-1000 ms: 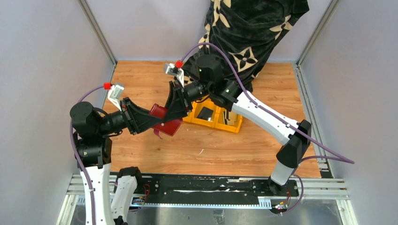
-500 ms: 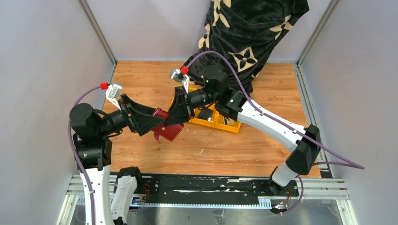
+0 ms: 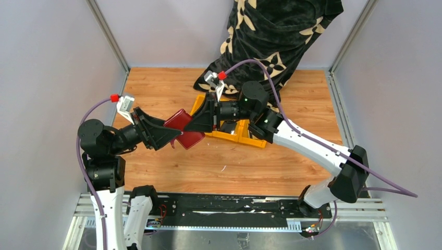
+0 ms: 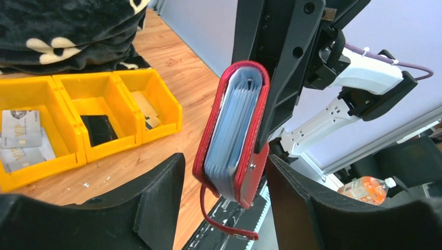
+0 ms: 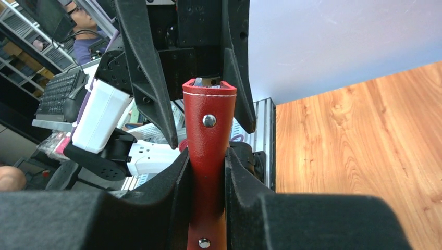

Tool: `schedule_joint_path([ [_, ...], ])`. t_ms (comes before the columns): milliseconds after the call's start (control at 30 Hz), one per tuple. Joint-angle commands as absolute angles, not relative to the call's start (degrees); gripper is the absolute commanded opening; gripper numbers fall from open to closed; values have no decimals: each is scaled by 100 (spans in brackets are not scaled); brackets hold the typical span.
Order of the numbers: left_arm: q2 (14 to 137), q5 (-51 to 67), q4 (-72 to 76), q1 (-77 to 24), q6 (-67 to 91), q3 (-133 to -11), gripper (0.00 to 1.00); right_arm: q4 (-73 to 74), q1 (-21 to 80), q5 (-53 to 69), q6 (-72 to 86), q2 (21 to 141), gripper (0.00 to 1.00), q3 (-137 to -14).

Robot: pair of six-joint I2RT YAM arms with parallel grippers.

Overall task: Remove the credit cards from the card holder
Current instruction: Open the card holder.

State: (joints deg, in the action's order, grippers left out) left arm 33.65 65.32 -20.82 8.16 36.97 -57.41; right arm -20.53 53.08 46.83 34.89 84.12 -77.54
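Observation:
The dark red card holder [image 3: 188, 138] hangs in the air between my two grippers, left of the yellow bin. My right gripper [image 5: 207, 162] is shut on its spine, the snap studs facing the right wrist camera. In the left wrist view the card holder [image 4: 250, 177] stands on edge with a stack of bluish-grey leaves [image 4: 234, 125] showing between its covers and its red snap tab [image 4: 229, 225] dangling. My left gripper [image 4: 224, 205] is open around its lower end, with a narrow gap on each side. Silvery credit cards [image 4: 21, 136] lie in the bin's left compartment.
The yellow three-compartment bin [image 3: 237, 137] sits on the wooden table behind the grippers; a flat black object [image 4: 99, 129] lies in its middle compartment and more cards [image 4: 146, 112] in the right one. A black patterned cloth [image 3: 276, 36] is heaped at the back. Grey walls close both sides.
My left gripper, shut on the card holder a second ago, has opened around it. My right gripper has closed on it, and the right wrist has swung to the right.

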Motion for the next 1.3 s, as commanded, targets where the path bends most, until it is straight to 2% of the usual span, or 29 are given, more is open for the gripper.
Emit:
schedule_joint_path([
  [0,3282,6588,-2315,809,3435,-5729,61,-2480,5320,4226,3475,8019,0,-7663],
  [267,3112,6796,-2436,809,3201,-5748,56,-3183,4993,3984,4171,7878,0,-7364],
  [633,3193,5448,-2525,809,3074,-5966,23,-3638,4957,4383,4560,7901,0,-7164],
  [767,3147,5156,-2450,809,3122,-5935,17,-3745,4957,4430,4611,7850,0,-7102],
  [967,3138,5193,-2293,809,3303,-5847,17,-4372,4957,4408,5081,7991,0,-6981],
  [1267,3111,5246,-1629,809,4071,-5543,33,-5468,4968,4404,5826,8334,0,-6895],
])
